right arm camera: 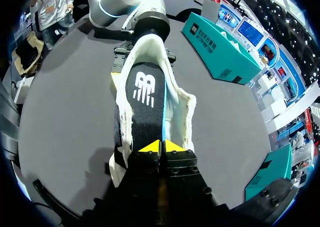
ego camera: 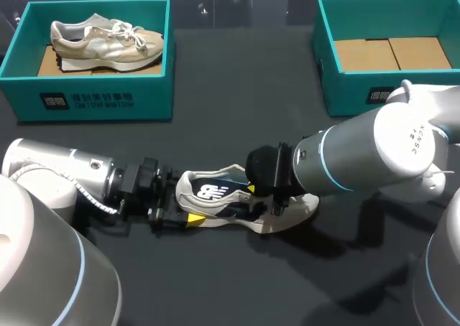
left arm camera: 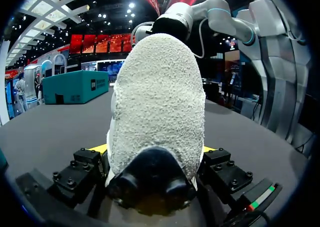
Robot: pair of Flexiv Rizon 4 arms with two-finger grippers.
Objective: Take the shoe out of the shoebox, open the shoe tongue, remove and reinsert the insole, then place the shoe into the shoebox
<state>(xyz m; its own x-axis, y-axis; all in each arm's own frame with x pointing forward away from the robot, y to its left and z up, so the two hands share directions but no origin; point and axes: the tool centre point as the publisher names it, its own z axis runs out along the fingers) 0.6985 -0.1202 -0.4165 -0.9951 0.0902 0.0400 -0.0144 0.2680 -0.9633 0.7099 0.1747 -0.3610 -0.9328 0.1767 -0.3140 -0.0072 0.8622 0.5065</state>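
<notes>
Left gripper [left arm camera: 154, 154] clamps heel of shoe [left arm camera: 157, 97] on worktop [ego camera: 237, 118]; right gripper [right arm camera: 161, 147] pinched on black insole [right arm camera: 145, 94] inside shoe.

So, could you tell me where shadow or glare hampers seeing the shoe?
Head view: the shadow of the right arm darkens the table beside the shoe. Left wrist view: its heel's dark base sits shaded. Right wrist view: the insole is evenly lit.

Left hand [ego camera: 185, 208] blocks shoe [ego camera: 215, 195] heel, right hand [ego camera: 253, 191] over insole [right arm camera: 145, 102] blocks opening; passage along table [ego camera: 237, 283] front.
</notes>
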